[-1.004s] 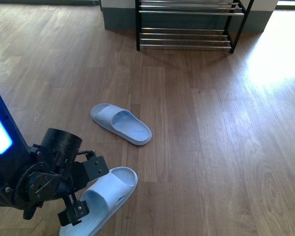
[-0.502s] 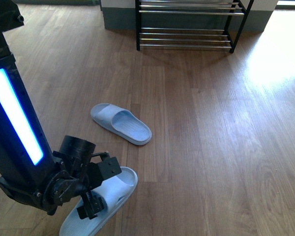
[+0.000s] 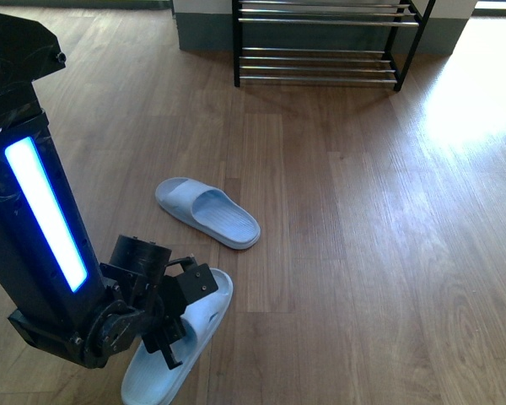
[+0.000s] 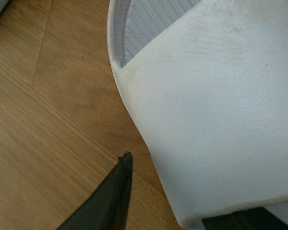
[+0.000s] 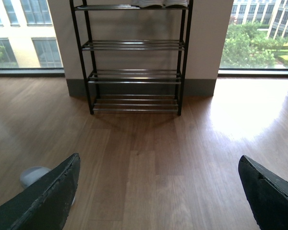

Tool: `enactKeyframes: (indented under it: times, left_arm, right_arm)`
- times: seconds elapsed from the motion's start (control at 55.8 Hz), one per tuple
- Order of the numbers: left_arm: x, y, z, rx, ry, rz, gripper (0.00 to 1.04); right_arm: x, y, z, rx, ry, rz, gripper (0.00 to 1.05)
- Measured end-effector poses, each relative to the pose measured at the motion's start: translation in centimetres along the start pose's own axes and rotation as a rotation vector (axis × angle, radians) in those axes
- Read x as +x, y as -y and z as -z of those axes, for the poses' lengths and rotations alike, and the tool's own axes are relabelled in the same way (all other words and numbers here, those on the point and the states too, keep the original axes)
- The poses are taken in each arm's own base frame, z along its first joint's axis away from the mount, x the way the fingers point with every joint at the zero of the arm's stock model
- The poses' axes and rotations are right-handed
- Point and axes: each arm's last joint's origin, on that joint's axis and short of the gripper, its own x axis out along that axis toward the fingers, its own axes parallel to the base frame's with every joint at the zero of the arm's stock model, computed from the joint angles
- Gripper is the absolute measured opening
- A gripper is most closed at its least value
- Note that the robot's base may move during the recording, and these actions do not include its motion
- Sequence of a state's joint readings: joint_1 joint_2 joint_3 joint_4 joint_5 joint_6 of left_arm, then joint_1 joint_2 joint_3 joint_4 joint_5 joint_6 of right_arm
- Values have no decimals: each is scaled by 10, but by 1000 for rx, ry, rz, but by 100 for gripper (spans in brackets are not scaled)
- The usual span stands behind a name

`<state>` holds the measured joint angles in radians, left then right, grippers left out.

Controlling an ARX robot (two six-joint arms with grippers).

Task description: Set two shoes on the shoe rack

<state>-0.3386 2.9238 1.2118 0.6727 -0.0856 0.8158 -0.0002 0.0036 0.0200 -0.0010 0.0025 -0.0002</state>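
- Left gripper: jaws apart astride the strap of the near slide on the floor; an off-centre close may let the soft strap slip free.
- Far slide lies near; shoe rack stands well apart, so a weak hold risks a drop in transit.
- Right gripper: open, empty.

Wood floor: far slide, near slide, shoe rack

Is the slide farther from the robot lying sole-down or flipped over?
Sole-down. In the front view the far slide lies flat on the floor with its strap arching up and its ribbed footbed showing.
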Motion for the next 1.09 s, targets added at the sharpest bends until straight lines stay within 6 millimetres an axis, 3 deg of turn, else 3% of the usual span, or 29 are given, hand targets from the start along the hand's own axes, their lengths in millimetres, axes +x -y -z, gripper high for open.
enactKeyframes:
  times: [0.179,0.269,0.377,0.556,0.753,0.933,1.094]
  left_arm:
    - [1,-1,7,-8,-40,-8,5]
    - [-3,-7,5,-30,-46,-15,2]
    - [-25,-20,-2,-93,-62,-13,2]
    - [-81,-62,-23,-211,24,-119,2]
    - [-172,-105,-29,-397,163,-282,2]
    - [-247,-109,-7,-588,159,-407,2]
    - [-302,-91,20,-695,128,-504,2]
  right_arm:
    - [0,0,0,0,0,0,96]
    - [0,0,0,0,0,0,96]
    - [0,0,0,0,0,0,96]
    - [0,0,0,0,0,0,96]
    - [0,0,0,0,0,0,96]
    - [0,0,0,0,0,0,96]
    - [0,0,0,0,0,0,96]
